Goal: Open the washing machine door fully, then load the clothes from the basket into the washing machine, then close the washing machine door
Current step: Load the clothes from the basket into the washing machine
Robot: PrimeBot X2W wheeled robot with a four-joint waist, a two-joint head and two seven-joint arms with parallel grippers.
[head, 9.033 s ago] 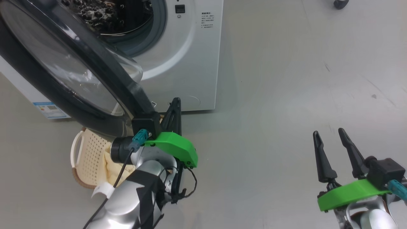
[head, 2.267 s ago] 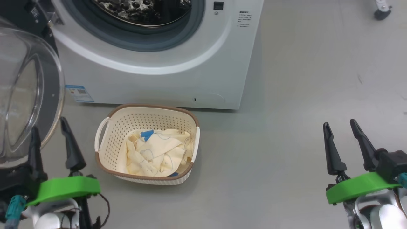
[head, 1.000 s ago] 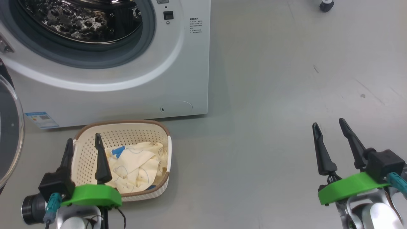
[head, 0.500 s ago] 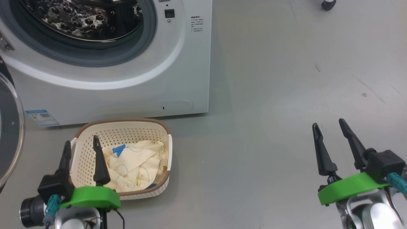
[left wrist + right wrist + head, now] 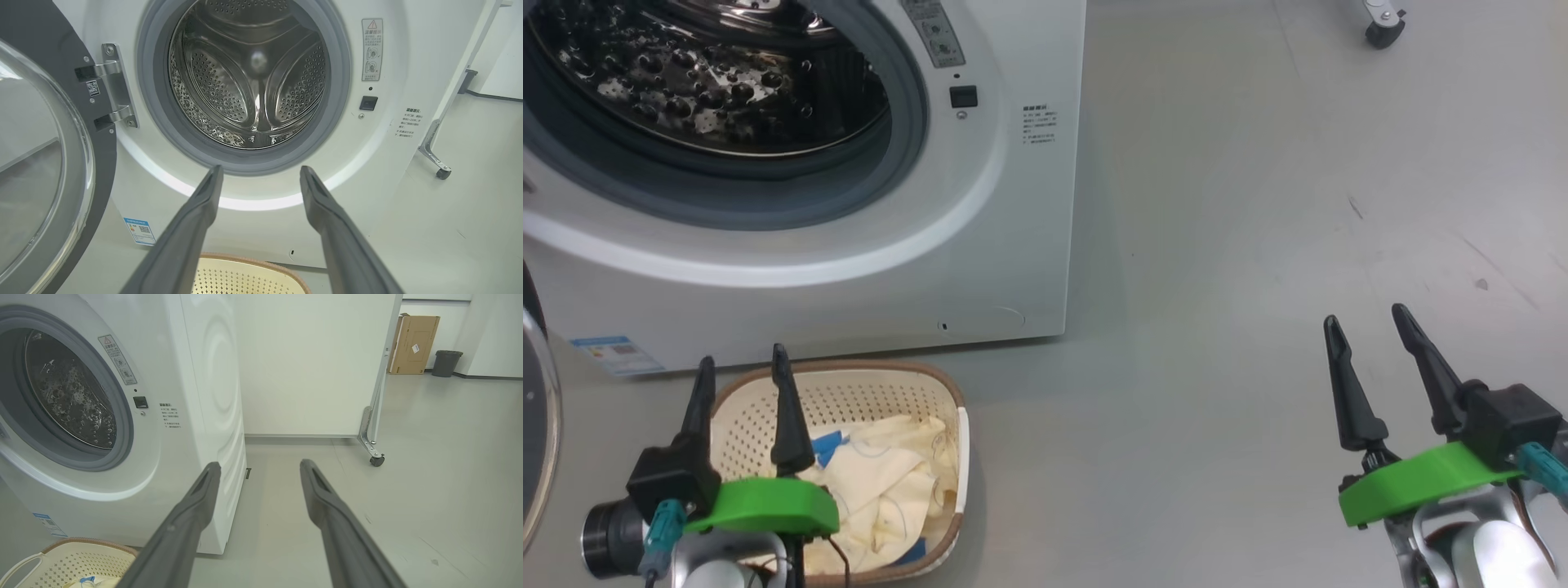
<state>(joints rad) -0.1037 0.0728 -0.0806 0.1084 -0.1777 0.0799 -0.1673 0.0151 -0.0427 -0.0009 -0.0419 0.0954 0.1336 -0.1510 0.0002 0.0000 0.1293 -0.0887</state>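
- Door step looks done: washing machine door (image 5: 45,163) stands swung wide on its hinge at the left of the washing machine (image 5: 849,245), glass bowl facing out, mouth fully clear
- Step in hand, as I judge it: start of loading, nothing picked up yet
- Left tool (image 5: 742,354) hangs over the left side of the basket (image 5: 874,366), its two fingers spread wide with nothing between them; they point toward the machine front rather than down at the laundry
- Right tool (image 5: 1365,314) parked well off to the right over bare floor (image 5: 1217,327), fingers likewise spread, gripping nothing
- Basket sits on the floor just in front of the machine's lower front, below the opening
- Basket contents: the clothes (image 5: 882,482), a crumpled cream-yellow heap with a small blue patch showing, lying toward the right and near end; perforated wall bare at the far end
- Drum (image 5: 253,81): dimpled steel only, no cloth that I can see; grey gasket (image 5: 155,122) unobstructed
- Next move probably calls for tipping the left tool down into the heap, shifting right toward the bulk of the fabric, closing on a good fold, then lifting up into the drum
- Watch for: cloth trailing over the basket rim or snagging the gasket on the way in
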